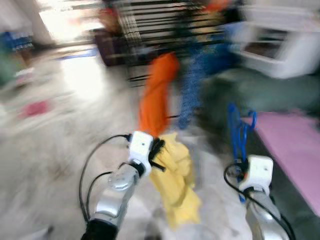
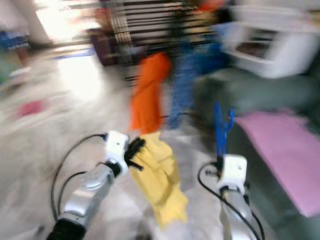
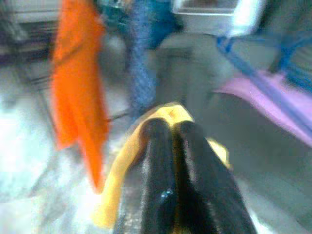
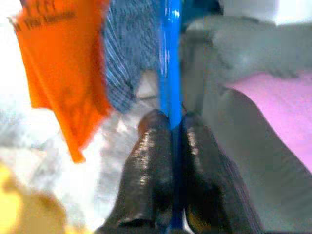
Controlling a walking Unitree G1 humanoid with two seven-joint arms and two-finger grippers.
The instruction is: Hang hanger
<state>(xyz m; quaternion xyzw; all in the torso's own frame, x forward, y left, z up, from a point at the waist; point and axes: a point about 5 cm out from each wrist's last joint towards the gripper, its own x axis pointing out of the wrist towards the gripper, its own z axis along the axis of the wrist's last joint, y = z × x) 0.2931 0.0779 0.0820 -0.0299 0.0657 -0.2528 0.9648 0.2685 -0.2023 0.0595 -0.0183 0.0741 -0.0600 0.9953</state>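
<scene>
We carry the blue hanger (image 1: 239,131) upright, pinched in our right gripper (image 4: 170,127), toward the drying rack (image 1: 150,30); our left gripper (image 3: 170,127) clamps the yellow cloth (image 1: 175,180) below the rack.

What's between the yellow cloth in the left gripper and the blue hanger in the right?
Bare pale floor, in the left eye view. The left gripper is shut on the yellow cloth; the right gripper is shut on the blue hanger.
</scene>
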